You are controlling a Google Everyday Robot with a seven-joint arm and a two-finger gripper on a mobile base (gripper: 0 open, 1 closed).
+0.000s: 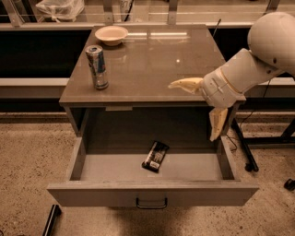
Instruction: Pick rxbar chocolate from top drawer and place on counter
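The rxbar chocolate [156, 156], in a black wrapper with a pale label at its near end, lies flat on the floor of the open top drawer [152, 192], near the middle. The counter [156, 64] is above it. My gripper [191, 111] hangs over the counter's front right edge, above and to the right of the bar. Its two yellowish fingers [184, 85] are spread wide and hold nothing. One finger lies over the counter edge. The other points down over the drawer's right side.
A silver-blue drink can [97, 67] stands at the counter's left front. A pale bowl [110, 34] sits at its back left. A plastic bag [60, 8] lies on the shelf behind. Dark stand legs [244, 152] are on the floor to the right of the cabinet.
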